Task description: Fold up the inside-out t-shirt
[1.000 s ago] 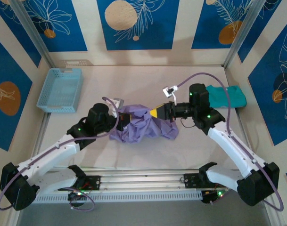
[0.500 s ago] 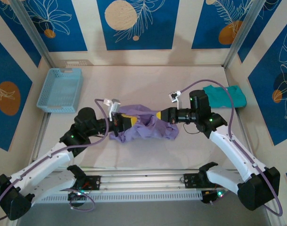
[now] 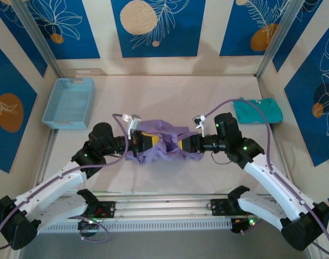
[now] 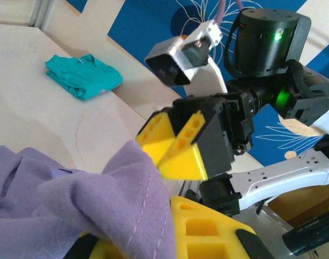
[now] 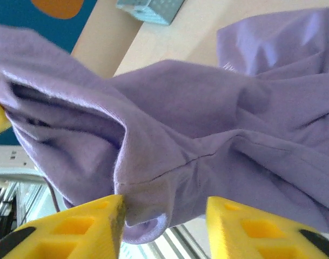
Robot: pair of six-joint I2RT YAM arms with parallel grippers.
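Early stage, no fold made yet: the inside-out t-shirt [image 3: 163, 141] is a crumpled lavender heap in the middle of the counter [image 3: 169, 91], between your two arms. Your left end effector [image 3: 147, 142] is clamped on a bunch of its fabric. Your right end effector [image 5: 164, 204] has its fingers apart, a stitched hem hanging between them, gripping nothing. Spreading flat and all folds look left to do. The teal shirt [image 3: 257, 110] and the blue basket [image 3: 68, 102] sit well apart.
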